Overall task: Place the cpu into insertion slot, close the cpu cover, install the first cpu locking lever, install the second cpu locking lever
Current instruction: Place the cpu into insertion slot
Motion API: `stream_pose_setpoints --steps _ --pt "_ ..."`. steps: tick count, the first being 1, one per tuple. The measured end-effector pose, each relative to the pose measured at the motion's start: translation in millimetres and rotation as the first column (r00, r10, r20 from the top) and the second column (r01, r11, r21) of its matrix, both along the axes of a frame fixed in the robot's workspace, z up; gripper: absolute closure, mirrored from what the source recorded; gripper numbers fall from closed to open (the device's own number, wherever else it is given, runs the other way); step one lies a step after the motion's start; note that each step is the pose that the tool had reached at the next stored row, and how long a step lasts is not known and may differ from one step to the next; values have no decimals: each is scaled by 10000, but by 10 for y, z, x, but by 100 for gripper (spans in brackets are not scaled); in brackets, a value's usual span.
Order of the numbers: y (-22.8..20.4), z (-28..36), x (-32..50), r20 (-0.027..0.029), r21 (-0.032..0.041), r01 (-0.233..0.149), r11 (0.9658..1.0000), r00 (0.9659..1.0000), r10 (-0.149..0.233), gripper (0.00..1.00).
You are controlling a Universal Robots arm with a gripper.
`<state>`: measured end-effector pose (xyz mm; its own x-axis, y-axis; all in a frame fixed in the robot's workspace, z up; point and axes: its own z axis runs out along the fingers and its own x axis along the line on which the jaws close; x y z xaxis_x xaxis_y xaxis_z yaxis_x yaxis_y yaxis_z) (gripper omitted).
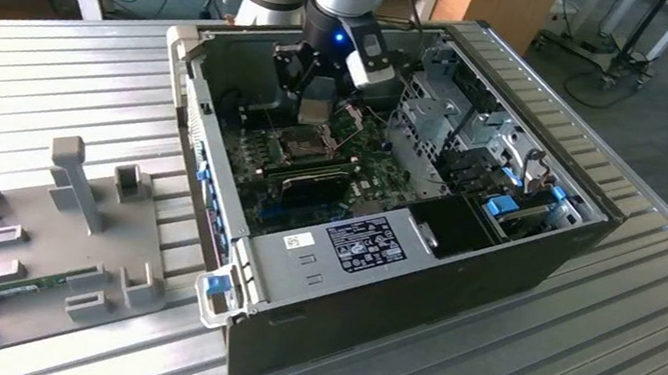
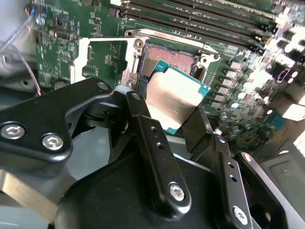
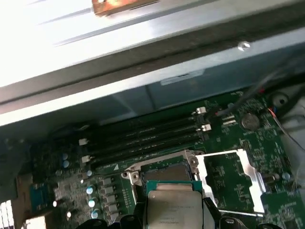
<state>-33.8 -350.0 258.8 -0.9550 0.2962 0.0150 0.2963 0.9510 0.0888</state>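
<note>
My tool (image 2: 164, 112) clamps the tilted silvery-tan square cpu (image 2: 174, 93), dark silver-rimmed insertion slot (image 1: 304, 143) at its six o'clock in the exterior view; I fear skewed, jammed seating.

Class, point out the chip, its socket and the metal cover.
chip (image 2: 174, 95), second wrist view, middle of its metal top.
socket (image 2: 174, 56), second wrist view, its bare pin field.
cover (image 3: 256, 183), first wrist view, one side bar of frame.

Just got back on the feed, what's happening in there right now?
The arm's tool is shut on the processor chip, holding it just over the open socket on the board inside the computer case. The chip is not seated yet. The metal cover lies flipped open beside the socket.
</note>
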Motion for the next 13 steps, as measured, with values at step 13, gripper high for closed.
stream_pose_setpoints --steps 13 --pt "0 -10 0 0 0 1192 9929 9929 -1192 46"
